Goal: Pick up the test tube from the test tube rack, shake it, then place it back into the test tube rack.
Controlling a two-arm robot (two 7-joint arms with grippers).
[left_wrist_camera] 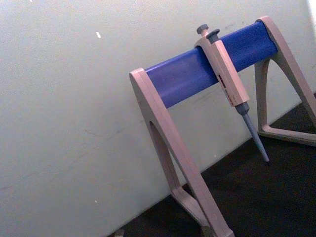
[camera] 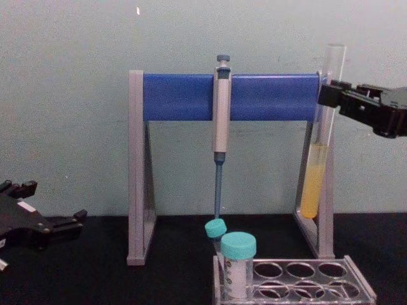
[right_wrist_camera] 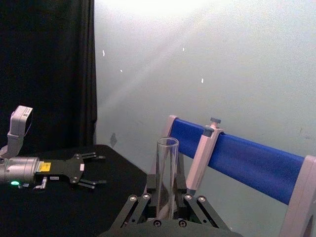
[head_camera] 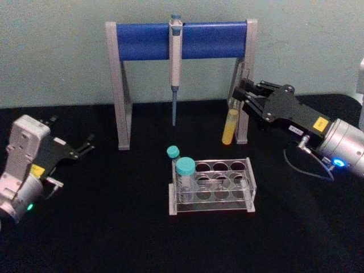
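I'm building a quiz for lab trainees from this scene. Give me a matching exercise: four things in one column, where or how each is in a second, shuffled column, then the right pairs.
Column one:
1. test tube
2. pipette
3. front teal-capped vial
4. left gripper

Column two:
A. standing at the left end of the test tube rack
B. open, low on the left, holding nothing
C. held upright in the air by the right gripper, out of the rack
D. hanging from the blue bar of the stand

Pairs: 1-C, 2-D, 3-A, 4-B.
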